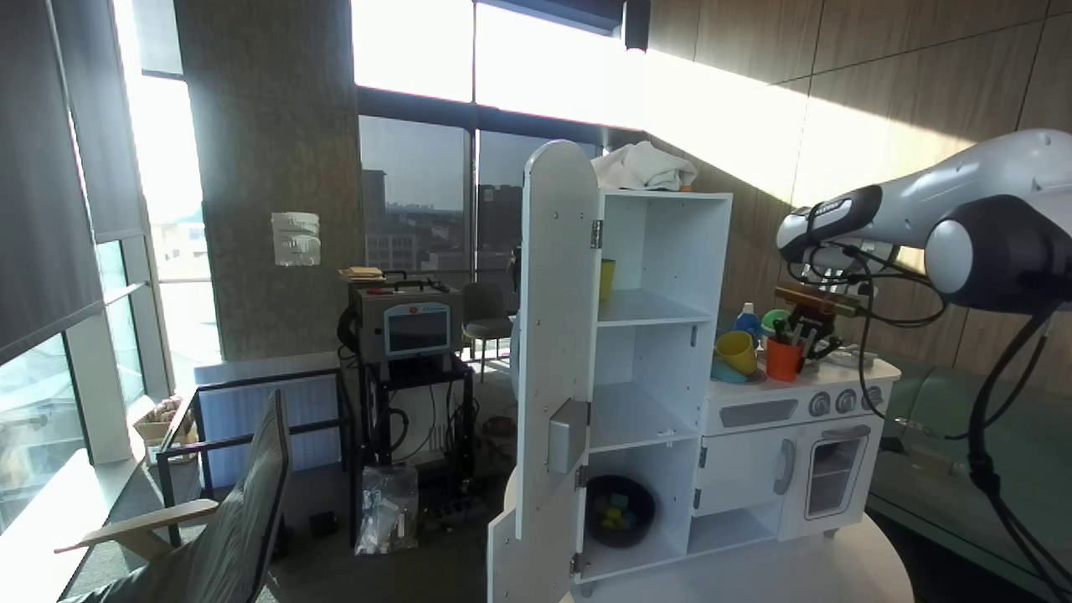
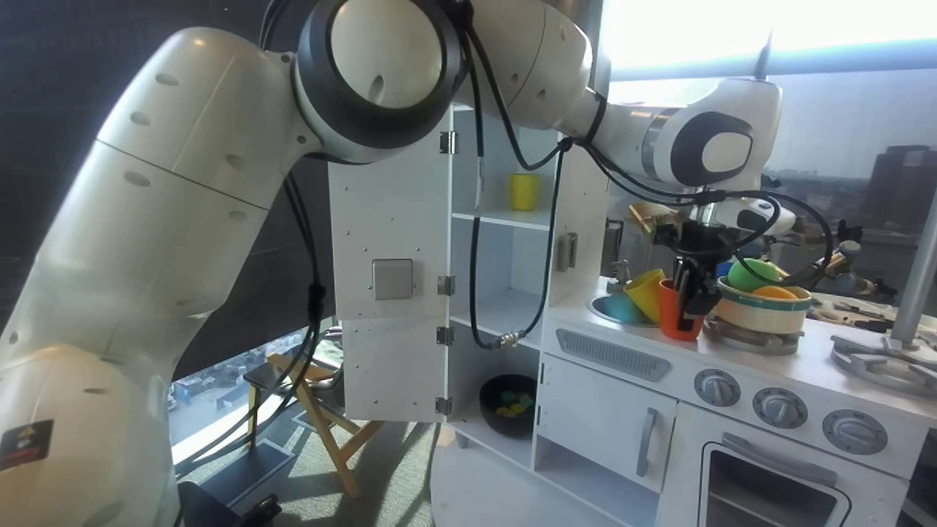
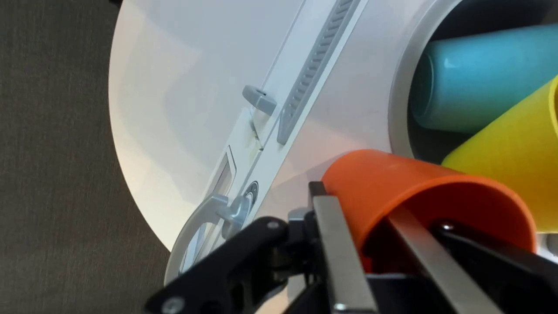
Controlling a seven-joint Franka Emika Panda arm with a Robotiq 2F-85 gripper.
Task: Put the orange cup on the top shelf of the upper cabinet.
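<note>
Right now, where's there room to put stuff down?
Bare spots: the top shelf beside its yellow cup, and the white table before the low cupboard. Crowded: the countertop where the orange cup sits between sink and cream pot.

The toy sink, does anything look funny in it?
Yes: the blue cup lies on its side in the sink, and the yellow cup beside it is tilted. That looks odd because cups usually stand upright.

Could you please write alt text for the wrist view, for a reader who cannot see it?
The fingers straddle the wall of an orange cup on a white toy-kitchen countertop, one inside, one outside; whether they grip is unclear. At the right, partly cropped, are a yellow cup and, lying in a round sink, a light-blue cup.
</note>
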